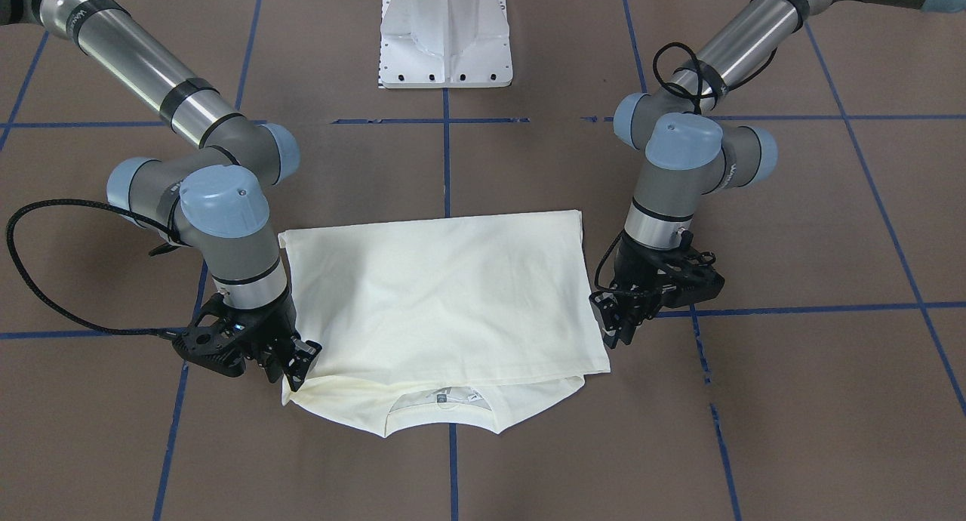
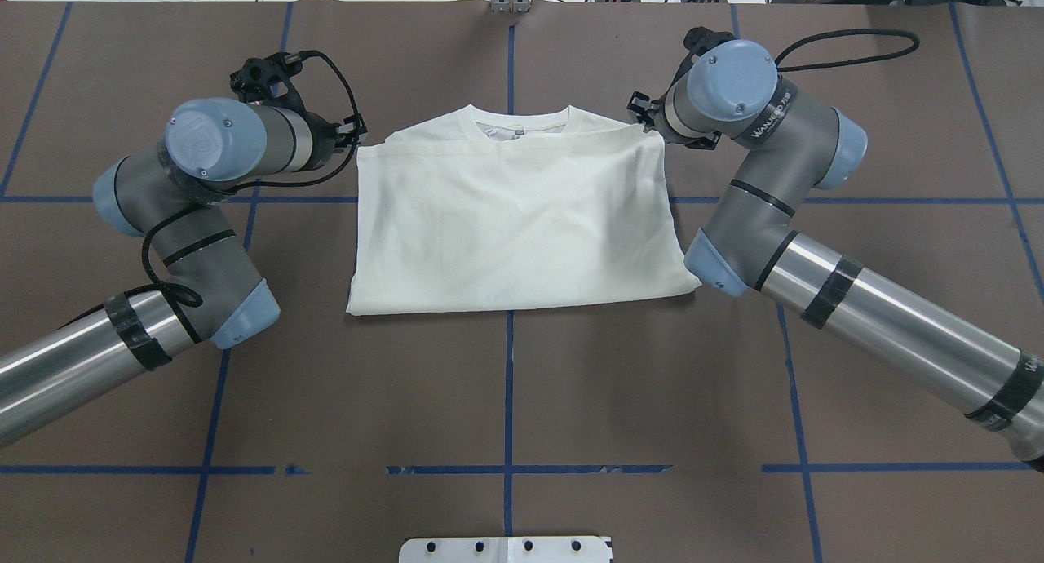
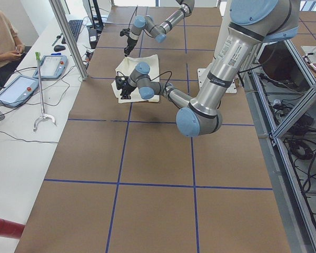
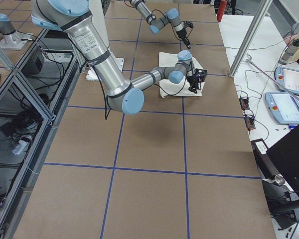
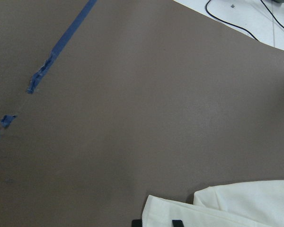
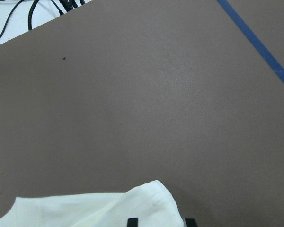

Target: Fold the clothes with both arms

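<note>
Here, the T-shirt point(image 1: 438, 302) lies folded hem-to-collar on the counter point(image 1: 792, 400), with the left hand point(image 1: 615, 328) and right hand point(image 1: 298, 362), jaws apart, at its collar-end corners; a further fold likely remains.

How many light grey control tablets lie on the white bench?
2. One light grey control tablet lies farther along the white bench, the other nearer; more may be hidden.

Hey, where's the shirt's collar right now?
In the overhead view the collar sits at the folded T-shirt's far edge, on the centre blue tape line, between the left gripper and the right gripper.
</note>
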